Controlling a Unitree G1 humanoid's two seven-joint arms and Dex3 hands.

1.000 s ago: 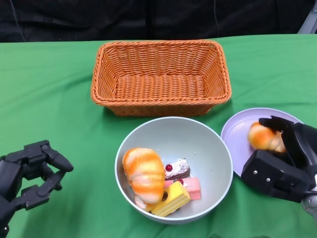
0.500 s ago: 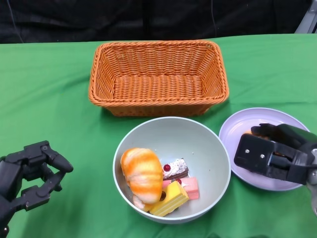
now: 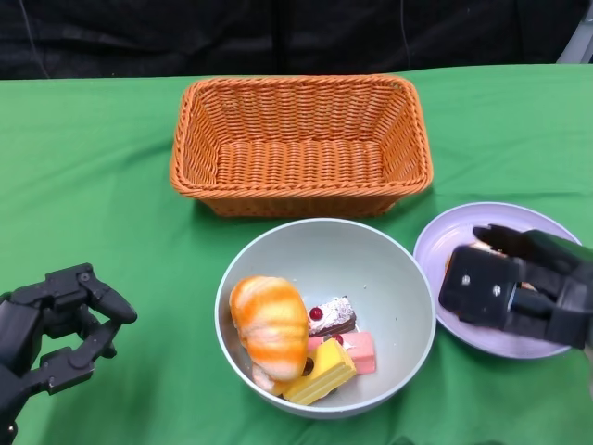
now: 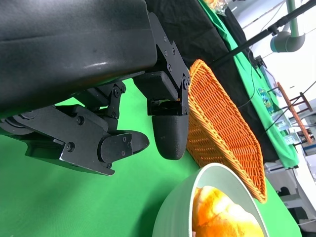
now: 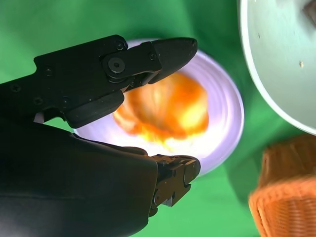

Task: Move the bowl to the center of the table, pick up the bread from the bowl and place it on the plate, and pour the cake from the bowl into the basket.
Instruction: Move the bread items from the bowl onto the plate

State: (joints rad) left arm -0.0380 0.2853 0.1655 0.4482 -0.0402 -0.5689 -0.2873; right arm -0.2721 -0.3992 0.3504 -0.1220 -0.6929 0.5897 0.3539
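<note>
The grey bowl (image 3: 278, 243) stands at the table's middle, in front of the wicker basket (image 3: 301, 85). In the bowl lie an orange-striped bread (image 3: 271, 320) and three cake pieces: chocolate (image 3: 331, 315), pink (image 3: 357, 350) and yellow (image 3: 320, 371). My right hand (image 3: 519, 283) hovers low over the lilac plate (image 3: 443, 248) and hides most of a second bread. In the right wrist view that bread (image 5: 168, 111) lies on the plate (image 5: 229, 113), my fingers (image 5: 163, 52) spread on either side of it, a gap at the thumb. My left hand (image 3: 56, 324) rests at the lower left with nothing in it.
Green cloth covers the table, and a black backdrop runs along the far edge. The basket (image 4: 222, 128) holds nothing. The bowl (image 4: 173, 217) sits a short way from my left hand (image 4: 98, 98). The bowl's rim (image 5: 276, 59) lies close to the plate.
My right hand has risen a little and opened over the second bread on the plate. Its fingers now stand apart around the bread. My left hand has stayed still.
</note>
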